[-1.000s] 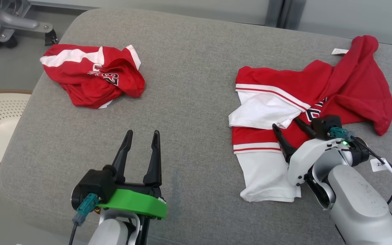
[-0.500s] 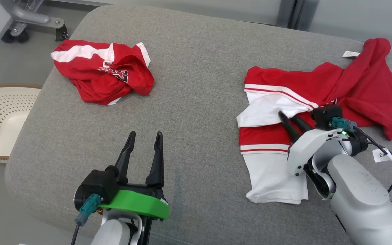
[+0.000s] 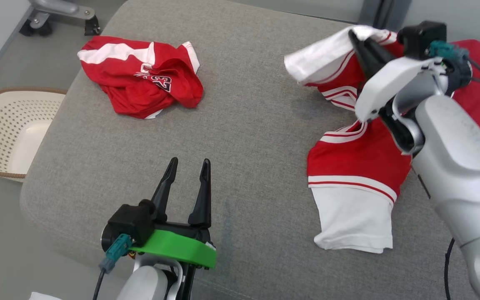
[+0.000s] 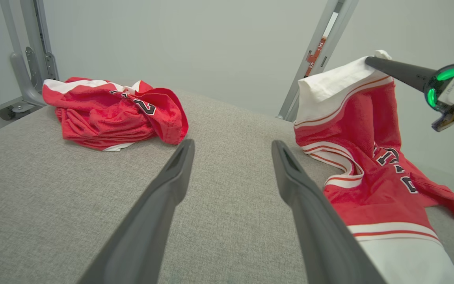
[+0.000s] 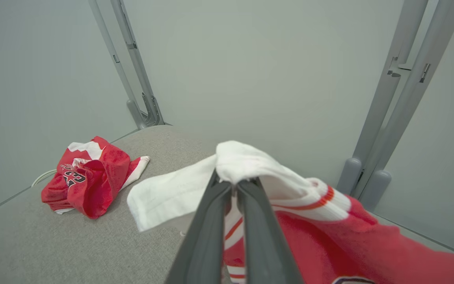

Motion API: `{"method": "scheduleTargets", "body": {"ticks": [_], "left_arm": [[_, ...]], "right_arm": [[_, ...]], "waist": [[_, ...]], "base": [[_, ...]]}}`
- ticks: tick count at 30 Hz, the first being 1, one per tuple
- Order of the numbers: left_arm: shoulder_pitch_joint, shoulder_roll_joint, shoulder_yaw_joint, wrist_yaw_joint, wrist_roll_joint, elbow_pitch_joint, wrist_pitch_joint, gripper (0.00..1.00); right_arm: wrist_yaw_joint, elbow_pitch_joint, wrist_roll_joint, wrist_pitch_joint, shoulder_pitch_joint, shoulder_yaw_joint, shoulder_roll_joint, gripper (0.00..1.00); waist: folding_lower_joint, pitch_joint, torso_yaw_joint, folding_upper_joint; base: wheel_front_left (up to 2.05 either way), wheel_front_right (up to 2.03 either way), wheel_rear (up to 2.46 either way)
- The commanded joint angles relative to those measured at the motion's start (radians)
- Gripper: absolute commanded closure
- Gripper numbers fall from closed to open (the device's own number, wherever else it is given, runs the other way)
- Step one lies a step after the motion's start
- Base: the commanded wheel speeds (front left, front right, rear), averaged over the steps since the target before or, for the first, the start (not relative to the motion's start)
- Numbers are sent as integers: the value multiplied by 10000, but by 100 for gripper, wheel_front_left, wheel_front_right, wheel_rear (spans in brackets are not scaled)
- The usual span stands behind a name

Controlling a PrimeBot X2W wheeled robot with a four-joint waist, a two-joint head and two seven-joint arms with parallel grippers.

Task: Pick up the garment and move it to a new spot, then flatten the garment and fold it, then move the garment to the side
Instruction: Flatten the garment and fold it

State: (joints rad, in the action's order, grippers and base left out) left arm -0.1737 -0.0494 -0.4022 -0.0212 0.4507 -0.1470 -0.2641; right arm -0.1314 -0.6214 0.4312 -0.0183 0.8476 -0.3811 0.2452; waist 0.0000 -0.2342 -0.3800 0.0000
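Garment [image 3: 361, 154] on right of cushion [image 3: 244, 125]; white sleeve clamped in right gripper [image 3: 353, 36], raised, rest draped on cushion. Left gripper [image 3: 188, 162] spread, empty, near left. Lift till hem clears, carry slowly, avoid jersey [image 3: 140, 83] far left.

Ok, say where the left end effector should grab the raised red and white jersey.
On the red and white jersey, probably the white hem panel, at its near left corner, coming low from the left. It lies flat on the grey cushion, edge exposed towards the open left end effector; the right end effector pinches the raised end.
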Motion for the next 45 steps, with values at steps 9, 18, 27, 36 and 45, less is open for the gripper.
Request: {"method": "scheduleTargets", "body": {"ticks": [9, 18, 27, 36, 45], "left_arm": [[-277, -19, -368, -190, 487, 229, -5, 0], [-292, -19, -58, -277, 387, 262, -5, 0], [-182, -22, 80, -157, 82, 191, -5, 0], [235, -24, 442, -46, -168, 117, -5, 0], [532, -24, 850, 44, 95, 123, -5, 0]], "right_arm": [[14, -3183, -1532, -1008, 3142, 2139, 523, 100], [14, -5439, -2982, -2009, 4222, 3352, 247, 0], [16, -5726, -3165, -2395, 3550, 2814, -115, 0], [14, -3426, -1890, -2474, 1339, 1776, 291, 0], [16, 644, -1392, -2472, -2361, 2116, 759, 0]], "waist": [[0, -524, -1336, 0], [0, -434, -1228, 0], [0, 93, -239, 0], [0, 978, 1096, 0], [0, 1540, 2309, 0]], "base": [[0, 0, 0], [0, 0, 0], [0, 0, 0], [0, 0, 0], [0, 0, 0]]}}
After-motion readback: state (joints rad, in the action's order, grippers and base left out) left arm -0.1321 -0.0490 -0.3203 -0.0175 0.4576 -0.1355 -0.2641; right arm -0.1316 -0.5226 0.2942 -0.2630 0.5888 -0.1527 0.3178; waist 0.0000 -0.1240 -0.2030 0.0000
